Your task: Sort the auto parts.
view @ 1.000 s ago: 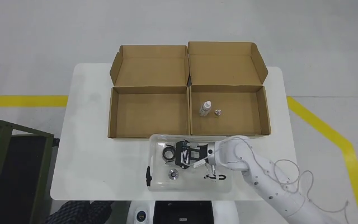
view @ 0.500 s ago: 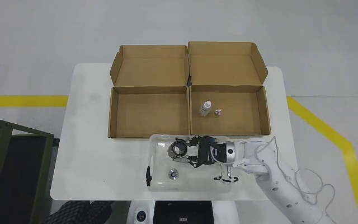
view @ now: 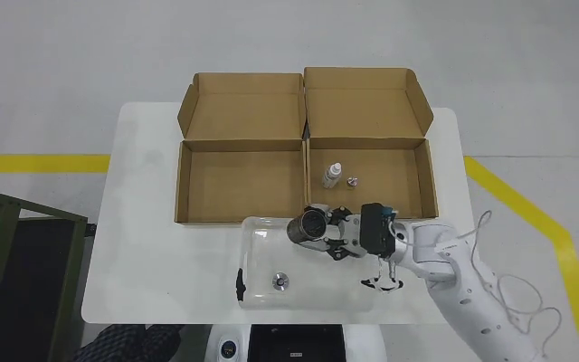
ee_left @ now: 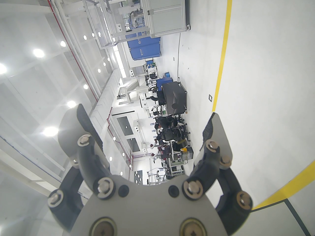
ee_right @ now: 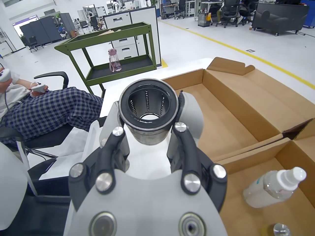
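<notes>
While clamped in the right tool [ee_right: 151,111]: steel bearing [ee_right: 148,109], aloft over the far rim of the tray [view: 271,258], near left box [view: 240,185] and right box [view: 389,185]. Judged mid-carry. Next: carry over the proper box, lower, unclamp. Left tool [ee_left: 147,117] gaping, empty.

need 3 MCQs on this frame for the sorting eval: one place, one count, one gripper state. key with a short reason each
1. Where does the white bottle lie?
A. in the right cardboard box
B. in the clear tray
C. on the floor

2. How many open cardboard boxes stand on the table?
A. one
B. two
C. three

3. What state is the right gripper in?
A. open, holding nothing
B. shut on the metal bearing
C. shut on the bottle

Key:
1 A: the bottle lies on that box's floor beside a small metal part, not in the clear tray.
2 B: the left box and the right one sit side by side, lids open.
3 B: the right wrist view shows its fingers clamping the bearing.
</notes>
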Available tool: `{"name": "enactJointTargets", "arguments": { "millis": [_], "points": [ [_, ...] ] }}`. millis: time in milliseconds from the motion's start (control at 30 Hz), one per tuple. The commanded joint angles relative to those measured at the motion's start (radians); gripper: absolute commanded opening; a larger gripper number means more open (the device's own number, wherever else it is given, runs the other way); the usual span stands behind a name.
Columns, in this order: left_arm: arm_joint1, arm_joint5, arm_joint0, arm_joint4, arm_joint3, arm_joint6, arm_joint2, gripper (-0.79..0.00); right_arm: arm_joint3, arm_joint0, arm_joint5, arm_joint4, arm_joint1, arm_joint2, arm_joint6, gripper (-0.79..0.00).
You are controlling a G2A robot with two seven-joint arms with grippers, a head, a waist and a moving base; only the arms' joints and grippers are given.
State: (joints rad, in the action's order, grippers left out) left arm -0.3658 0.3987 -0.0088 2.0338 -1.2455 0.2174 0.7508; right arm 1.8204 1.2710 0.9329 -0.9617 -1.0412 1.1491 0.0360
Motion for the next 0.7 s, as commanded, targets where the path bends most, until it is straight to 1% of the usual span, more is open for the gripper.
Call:
{"name": "enactJointTargets", "arguments": {
  "millis": [0,400,667],
  "points": [
    [0.000,0.000,0.000,0.000,0.000,0.000,0.000,0.000,0.000,0.004,0.000,0.007,0.001,0.008,-0.008,-0.785],
    [0.000,0.000,0.000,0.000,0.000,0.000,0.000,0.000,-0.019,0.008,0.014,0.053,0.000,0.032,-0.063,-0.785],
    [0.000,0.000,0.000,0.000,0.000,0.000,0.000,0.000,-0.022,-0.001,-0.018,0.046,-0.005,0.035,-0.074,-0.785]
  ]
}}
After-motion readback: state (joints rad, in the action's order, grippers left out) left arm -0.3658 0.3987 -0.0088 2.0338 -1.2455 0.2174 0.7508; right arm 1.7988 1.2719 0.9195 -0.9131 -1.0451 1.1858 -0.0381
